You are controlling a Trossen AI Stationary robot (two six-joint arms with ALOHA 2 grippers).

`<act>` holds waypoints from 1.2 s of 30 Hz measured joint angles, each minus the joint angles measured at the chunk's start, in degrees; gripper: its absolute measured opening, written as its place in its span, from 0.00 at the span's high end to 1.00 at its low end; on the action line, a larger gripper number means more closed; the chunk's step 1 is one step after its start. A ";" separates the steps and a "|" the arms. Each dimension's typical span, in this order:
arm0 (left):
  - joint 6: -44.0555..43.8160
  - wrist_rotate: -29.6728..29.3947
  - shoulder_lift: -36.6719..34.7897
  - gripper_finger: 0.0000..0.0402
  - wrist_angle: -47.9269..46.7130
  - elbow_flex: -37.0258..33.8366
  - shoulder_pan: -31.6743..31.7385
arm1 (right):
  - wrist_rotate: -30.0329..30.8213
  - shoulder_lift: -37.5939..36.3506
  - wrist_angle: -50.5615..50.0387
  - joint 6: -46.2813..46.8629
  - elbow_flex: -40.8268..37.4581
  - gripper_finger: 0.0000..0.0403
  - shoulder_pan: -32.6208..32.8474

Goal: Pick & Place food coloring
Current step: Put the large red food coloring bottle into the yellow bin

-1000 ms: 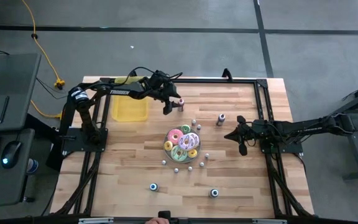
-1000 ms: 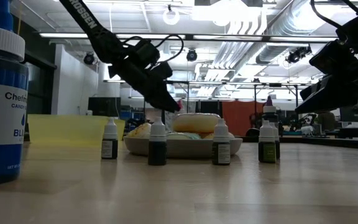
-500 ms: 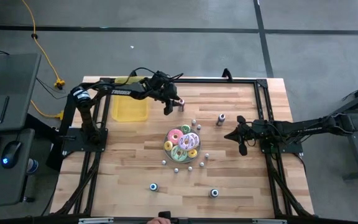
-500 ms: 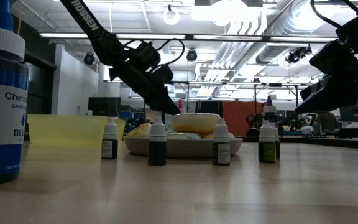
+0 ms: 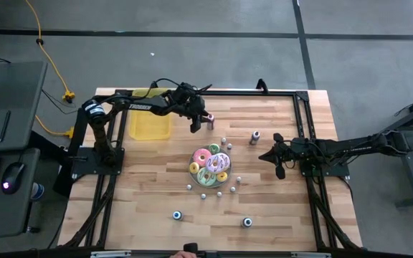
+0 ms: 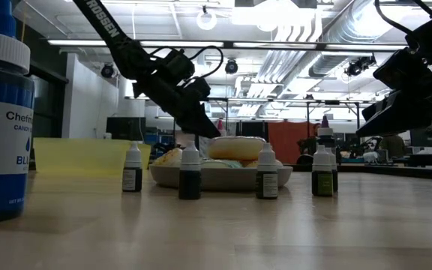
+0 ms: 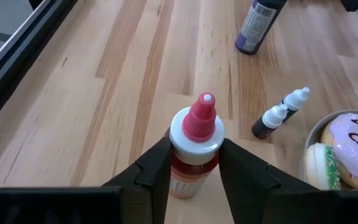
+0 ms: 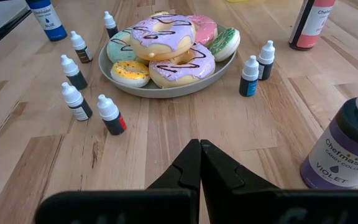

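Clamping red bottle [image 7: 194, 149] between left gripper [image 7: 194, 171] fingers on table [image 7: 104, 93], right gripper [image 8: 199, 163] closed, empty, near doughnut plate [image 8: 166, 90].

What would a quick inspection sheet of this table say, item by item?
Surface: wooden table, bare planks.
Job's things: red-capped bottle upright between the left fingers; violet bottle; small dropper bottles around the plate.
Clutter: plate of doughnuts; yellow bin.
Grippers: left gripper shut on the red-capped bottle; right gripper shut, empty.
Cables: yellow cable on floor.
Surroundings: desk with mouse.
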 joint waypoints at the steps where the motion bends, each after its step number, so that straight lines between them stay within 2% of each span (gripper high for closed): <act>1: 0.14 -0.12 0.00 0.70 0.06 0.00 0.00 | 0.02 0.01 0.02 0.00 -0.02 1.00 0.00; 9: 1.50 -0.17 0.00 0.69 0.15 0.00 -0.02 | 0.01 0.01 0.01 0.00 -0.01 1.00 0.02; 21: 2.32 0.42 0.00 0.47 0.38 0.00 -0.11 | 0.00 0.00 0.02 0.00 -0.02 1.00 0.02; 36: 3.85 0.66 0.00 0.46 2.83 0.00 -0.44 | 0.00 0.00 0.00 0.00 0.00 1.00 0.01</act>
